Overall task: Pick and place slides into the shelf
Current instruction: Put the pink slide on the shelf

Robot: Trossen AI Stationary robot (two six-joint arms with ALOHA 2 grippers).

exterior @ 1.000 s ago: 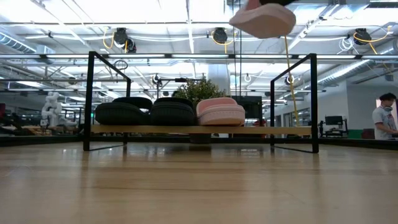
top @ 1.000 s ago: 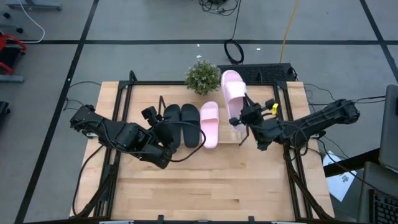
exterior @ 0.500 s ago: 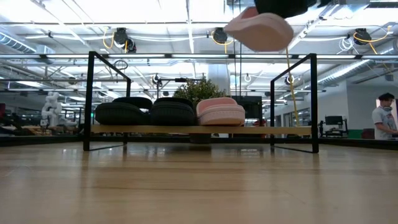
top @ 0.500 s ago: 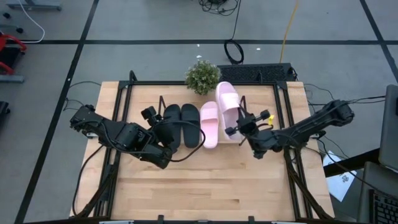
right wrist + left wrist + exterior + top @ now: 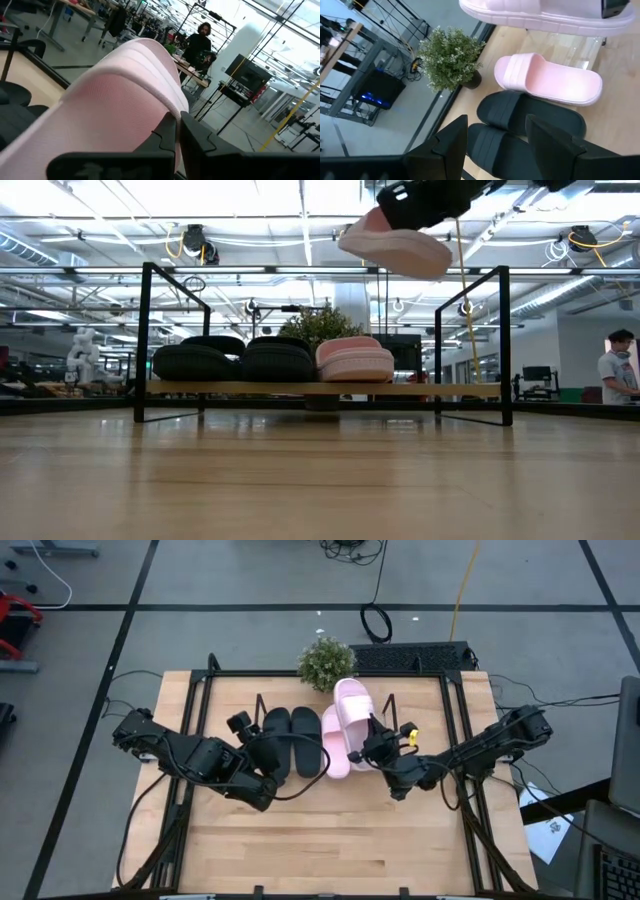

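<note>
- Right gripper (image 5: 368, 747) has its jaws clamped tight on the strap of a pale pink open-toe slide sandal (image 5: 352, 715), holding it up in the air above the shelf, well clear of the tabletop.
- In the low view that held pink slide (image 5: 395, 247) hangs tilted, up near the top bar of the rack and over its right half.
- Left gripper (image 5: 247, 728) sits high above the left end of the shelf, jaws spread apart with nothing in them, pointing at the black slides.
- The shelf (image 5: 320, 389) is a low rack with a thin dark wire frame and a light wood base, and it already carries three: two matte black slides (image 5: 290, 739) side by side on the left, then the other pale pink slide (image 5: 354, 360) just beside them.
- The slot right of that pink one is bare wood.
- Small potted green plant (image 5: 325, 663) stands just behind the shelf on the light wooden tabletop (image 5: 330, 835).
</note>
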